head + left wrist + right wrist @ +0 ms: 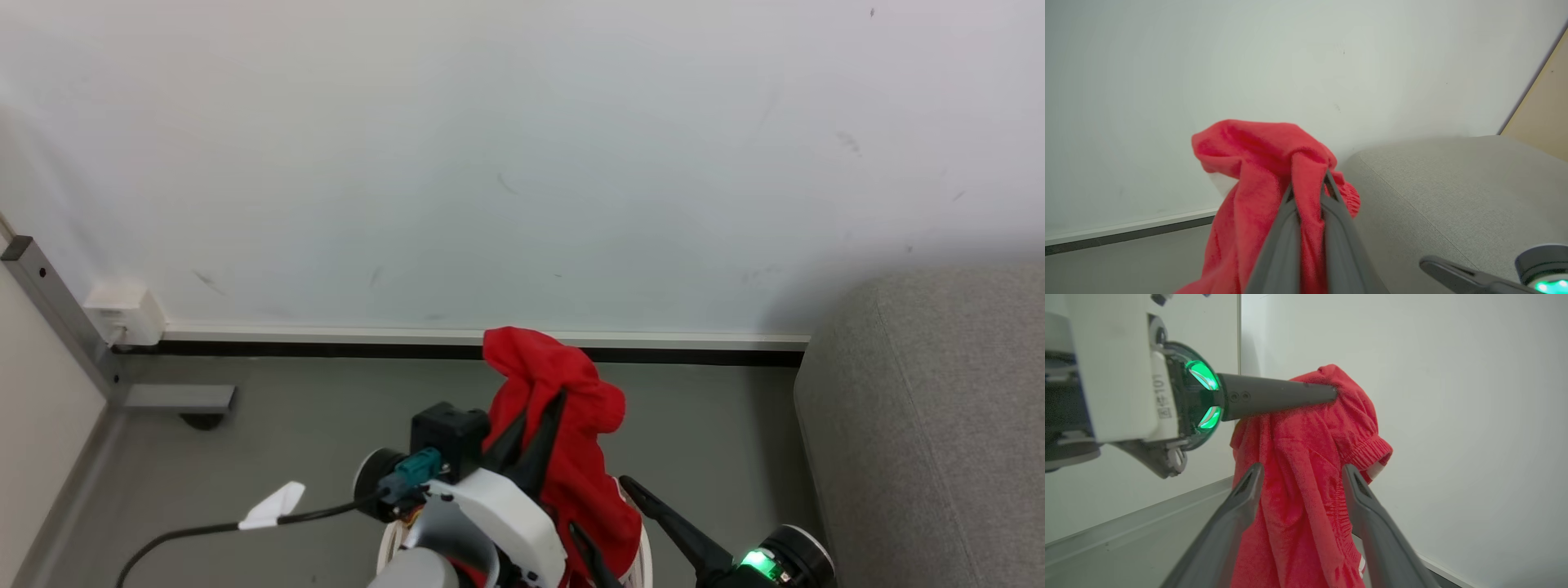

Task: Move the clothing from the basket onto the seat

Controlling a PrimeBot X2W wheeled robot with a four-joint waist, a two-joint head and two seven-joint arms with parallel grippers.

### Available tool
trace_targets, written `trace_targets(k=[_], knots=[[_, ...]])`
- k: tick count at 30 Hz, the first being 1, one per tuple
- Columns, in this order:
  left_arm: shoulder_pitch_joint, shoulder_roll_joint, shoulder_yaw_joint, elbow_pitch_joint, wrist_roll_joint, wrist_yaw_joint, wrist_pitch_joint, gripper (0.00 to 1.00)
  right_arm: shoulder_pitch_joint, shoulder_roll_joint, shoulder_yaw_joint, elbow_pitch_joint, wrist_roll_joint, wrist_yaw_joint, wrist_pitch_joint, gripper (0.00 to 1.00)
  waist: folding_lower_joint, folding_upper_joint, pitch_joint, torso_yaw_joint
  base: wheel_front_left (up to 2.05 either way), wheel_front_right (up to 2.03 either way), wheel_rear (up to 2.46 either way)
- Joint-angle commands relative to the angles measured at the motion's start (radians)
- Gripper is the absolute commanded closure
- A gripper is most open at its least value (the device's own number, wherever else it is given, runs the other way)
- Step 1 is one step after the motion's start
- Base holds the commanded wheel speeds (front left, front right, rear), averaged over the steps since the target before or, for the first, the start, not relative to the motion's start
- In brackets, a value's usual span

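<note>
Head view: at lower centre the left gripper [543, 411] pinches the red clothing [555, 367], which hangs in front of the wall. The right gripper [600, 502] gapes beside it, and the seat [922, 425] fills the right edge.

Left wrist view: the fingers are clamped on the cloth at centre.

Right wrist view: spread fingers flank the hanging cloth.

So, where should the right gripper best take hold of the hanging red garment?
Grip the bunched fabric hanging below the left gripper. Come from the robot's right: the red garment drapes straight down there, just before the open right gripper.
</note>
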Motion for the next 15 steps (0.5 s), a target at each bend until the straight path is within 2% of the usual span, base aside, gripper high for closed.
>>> trace_targets(k=[1,7,15], knots=[[-0.013,-0.004,-0.006,-0.001,0.004,0.004,0.001,1.0,-0.011,-0.001,0.005,0.005,-0.011,-0.002,0.001,0.0,-0.0001,0.0,-0.002,0.002,0.0,0.0,0.0],[-0.038,-0.016,-0.093,0.002,-0.011,0.017,0.014,1.0,-0.026,0.003,0.009,0.031,-0.041,-0.002,0.001,0.0,-0.0001,0.0,-0.011,0.005,0.0,0.0,0.0],[-0.059,-0.018,-0.191,-0.03,-0.054,0.043,0.028,1.0,-0.02,0.012,-0.062,0.083,-0.136,-0.002,0.001,0.0,-0.0001,0.0,-0.021,0.001,0.0,0.0,0.0]])
